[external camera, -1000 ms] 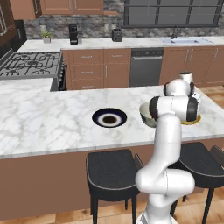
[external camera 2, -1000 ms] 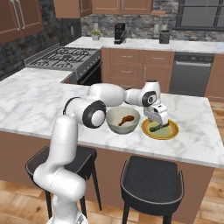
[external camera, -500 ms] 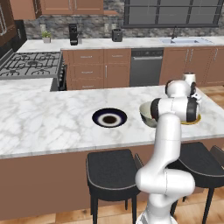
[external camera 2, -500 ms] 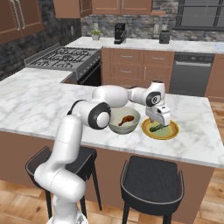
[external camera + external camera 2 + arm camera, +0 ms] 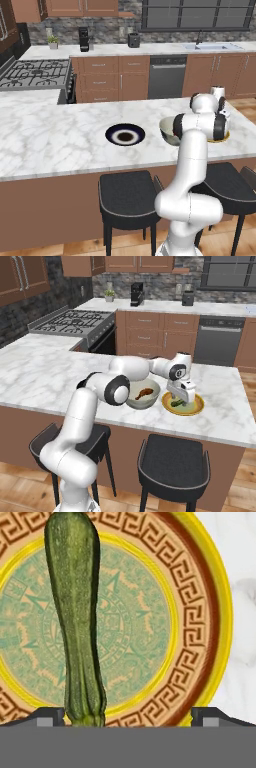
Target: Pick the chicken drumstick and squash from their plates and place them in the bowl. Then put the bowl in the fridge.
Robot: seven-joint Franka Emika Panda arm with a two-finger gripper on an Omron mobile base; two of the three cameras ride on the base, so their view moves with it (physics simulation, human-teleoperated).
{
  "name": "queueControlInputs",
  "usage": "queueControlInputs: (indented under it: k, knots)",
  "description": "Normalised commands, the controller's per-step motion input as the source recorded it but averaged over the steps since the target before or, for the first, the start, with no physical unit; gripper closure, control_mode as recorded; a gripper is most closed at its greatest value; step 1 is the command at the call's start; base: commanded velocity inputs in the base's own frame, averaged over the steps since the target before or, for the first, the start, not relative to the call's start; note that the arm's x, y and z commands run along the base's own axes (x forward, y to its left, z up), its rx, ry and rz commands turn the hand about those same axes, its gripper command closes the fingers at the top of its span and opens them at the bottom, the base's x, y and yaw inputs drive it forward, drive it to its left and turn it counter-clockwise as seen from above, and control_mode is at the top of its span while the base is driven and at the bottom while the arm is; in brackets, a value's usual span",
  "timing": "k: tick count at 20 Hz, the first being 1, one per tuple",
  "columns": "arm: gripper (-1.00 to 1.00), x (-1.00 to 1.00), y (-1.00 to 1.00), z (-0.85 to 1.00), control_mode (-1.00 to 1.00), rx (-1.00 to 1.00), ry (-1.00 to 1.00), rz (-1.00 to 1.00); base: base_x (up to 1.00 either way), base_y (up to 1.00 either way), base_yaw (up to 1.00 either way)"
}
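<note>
The squash is long and dark green and lies on the yellow-orange patterned plate. My gripper hangs close above that plate, open, with the squash's end next to the left fingertip. In the right base view the gripper is over the yellow plate, just right of the pale bowl. The chicken drumstick lies in that bowl. The black plate with a white ring sits bare to the left of the bowl. The fridge is out of view.
The things stand on a marble island counter, near its front edge. Two black stools stand under that edge. A gas stove is at the back left, with a dishwasher and sink counter behind the island.
The hand has shifted slightly right and down over the yellow plate. The jaws stay open and nothing on the counter has moved.
</note>
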Motion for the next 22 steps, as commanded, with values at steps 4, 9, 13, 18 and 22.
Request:
queueControlInputs:
  k: [4,9,13,18,22]
  knots:
    - [-1.0,0.13,0.09,-0.06,-1.0,0.0,-0.01,0.0,0.0,0.0,0.0]
    - [-1.0,0.0,0.09,-0.16,-1.0,0.01,-0.01,0.0,0.0,0.0,0.0]
    - [-1.0,0.01,0.07,-0.14,-1.0,0.01,0.0,0.0,0.0,0.0,0.0]
    - [-1.0,0.05,0.01,-0.12,-1.0,0.0,0.0,0.0,0.0,0.0,0.0]
    - [-1.0,0.18,0.02,-0.05,-1.0,0.0,-0.01,0.0,0.0,0.0,0.0]
